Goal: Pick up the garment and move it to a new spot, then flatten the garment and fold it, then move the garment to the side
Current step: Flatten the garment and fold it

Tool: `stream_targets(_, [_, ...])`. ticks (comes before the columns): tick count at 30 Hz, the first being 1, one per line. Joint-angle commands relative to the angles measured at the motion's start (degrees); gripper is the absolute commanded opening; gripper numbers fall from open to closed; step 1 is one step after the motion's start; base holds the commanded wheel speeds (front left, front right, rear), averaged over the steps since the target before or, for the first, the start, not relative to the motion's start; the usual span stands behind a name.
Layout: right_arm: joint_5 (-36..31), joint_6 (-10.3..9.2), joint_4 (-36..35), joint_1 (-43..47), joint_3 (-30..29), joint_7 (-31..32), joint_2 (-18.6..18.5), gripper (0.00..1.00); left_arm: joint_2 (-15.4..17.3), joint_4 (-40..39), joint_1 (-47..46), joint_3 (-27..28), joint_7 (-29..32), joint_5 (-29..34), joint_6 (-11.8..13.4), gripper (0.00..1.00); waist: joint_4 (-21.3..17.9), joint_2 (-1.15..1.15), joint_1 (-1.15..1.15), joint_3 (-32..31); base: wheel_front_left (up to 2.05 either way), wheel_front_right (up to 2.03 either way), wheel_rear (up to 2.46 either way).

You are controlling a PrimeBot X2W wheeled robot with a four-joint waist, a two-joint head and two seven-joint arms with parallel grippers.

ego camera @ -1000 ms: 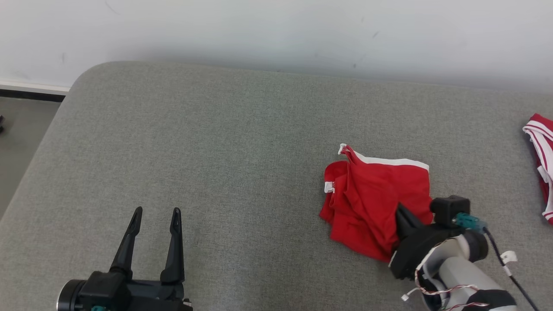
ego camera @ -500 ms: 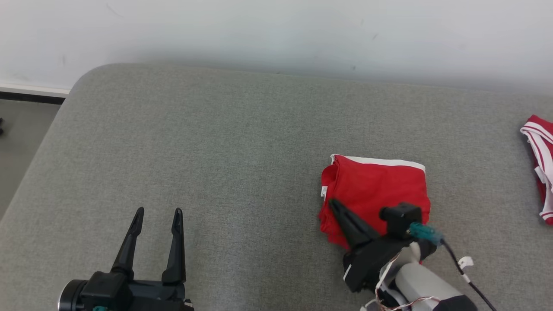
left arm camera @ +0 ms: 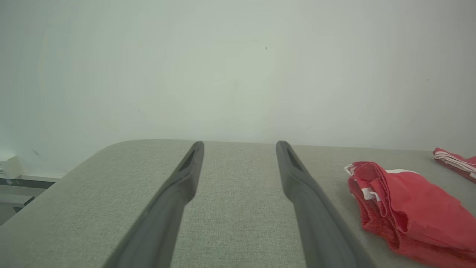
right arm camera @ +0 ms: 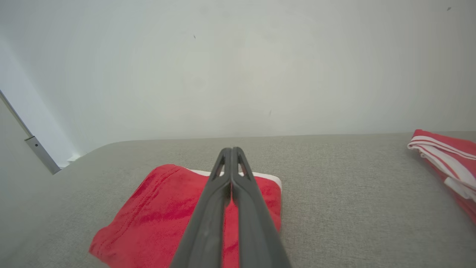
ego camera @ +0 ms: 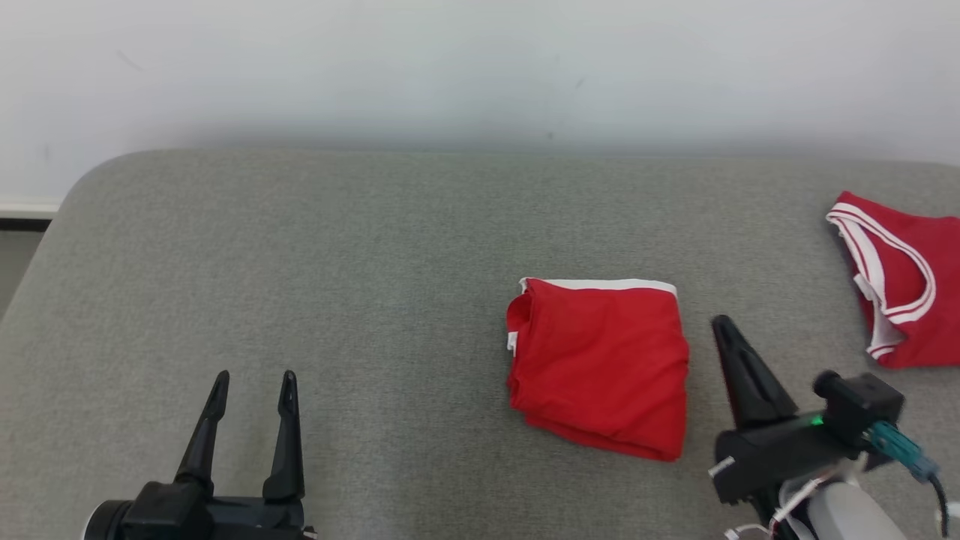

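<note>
Found the folded red garment (ego camera: 600, 360) right of centre in the frame on the grey tabletop (ego camera: 337, 262). Noted the left claw (ego camera: 253, 379) at lower left spread wide and empty, the right claw (ego camera: 724, 322) at lower right pressed shut, empty, just beside the garment. Spotted another red garment (ego camera: 900, 285) at far right.

Your left tool (ego camera: 253, 381) and right tool (ego camera: 724, 324) have long black tapered fingers (ego camera: 750, 379); a teal connector (ego camera: 896, 444) sits behind the right tool.
</note>
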Motion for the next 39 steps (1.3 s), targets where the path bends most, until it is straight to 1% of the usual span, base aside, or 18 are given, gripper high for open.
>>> stream_targets(1, [-1.4, -0.16, -1.5, 2.8, -2.4, -0.2, -0.2, 0.00, 0.0, -0.1, 0.9, 0.5, -0.2, 0.7, 0.1, 1.00, -2.1, 0.00, 0.00, -1.1, 0.00, 0.00, 0.00])
stream_targets(4, [-2.9, -0.16, -3.5, 6.0, -5.8, -0.2, 0.3, 0.00, 0.0, 0.2, 1.4, 1.0, -0.2, 1.1, 0.0, 1.00, -3.5, 0.00, 0.00, -1.5, 0.00, 0.00, 0.00])
stream_targets(7, [-4.3, -0.16, -5.0, 8.7, -7.9, -0.2, 1.0, 0.00, 0.0, 0.4, 1.7, 1.8, -0.2, 1.2, -0.1, 1.00, -4.9, 0.00, 0.00, -2.1, 0.00, 0.00, 0.00])
stream_targets(16, [-7.8, -0.16, -8.0, 13.2, -9.6, -0.2, 3.1, 0.01, 0.0, 2.1, 3.3, 3.3, -0.2, 2.3, -0.4, 1.00, -7.3, 0.00, 0.00, -3.5, 0.00, 0.00, 0.00])
stream_targets(18, [-8.8, -0.16, -8.6, 13.8, -10.2, -0.2, 3.5, 0.64, 0.0, 2.5, 3.6, 3.5, -0.2, 2.6, -0.5, 1.00, -7.5, 0.00, 0.00, -3.7, 0.00, 0.00, 0.00])
stream_targets(19, [-9.3, -0.16, -8.7, 14.1, -10.5, -0.2, 3.6, 1.00, 0.0, 2.6, 3.7, 3.5, -0.2, 2.8, -0.5, 1.00, -7.5, 0.00, 0.00, -3.8, 0.00, 0.00, 0.00])
stream_targets(31, [-12.1, -0.16, -8.7, 16.7, -15.2, -0.2, 6.2, 1.00, 0.2, 1.4, 5.8, 5.4, -0.2, 3.4, -0.4, 1.00, -5.8, 0.00, 0.00, -4.6, 0.00, 0.00, 0.00])
stream_targets(39, [-13.0, -0.16, -8.1, 17.6, -15.5, -0.2, 6.4, 1.00, 1.4, 1.4, 6.7, 4.3, -0.2, 2.9, -0.7, 1.00, -4.8, 0.00, 0.00, -4.9, 0.00, 0.00, 0.00])
